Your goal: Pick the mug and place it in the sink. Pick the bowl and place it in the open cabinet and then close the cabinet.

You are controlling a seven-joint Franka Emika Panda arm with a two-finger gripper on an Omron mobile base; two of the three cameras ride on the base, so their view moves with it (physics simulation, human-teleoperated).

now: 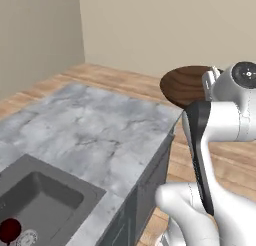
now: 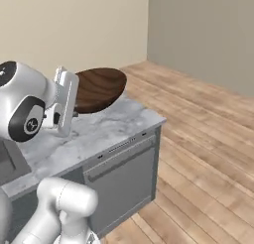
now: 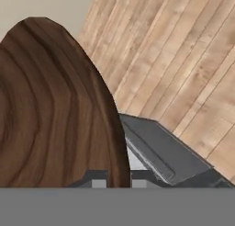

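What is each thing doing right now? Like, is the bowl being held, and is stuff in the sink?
bowl: held up off the counter, gripped by its rim.
gripper: shut on the bowl's rim, a finger on each side.
sink: not filled with water; a dark red round thing lies in it beside the whitish round drain.
counter: bare marble where it shows.

Hand [image 3: 112, 181] raised, clamped on rim
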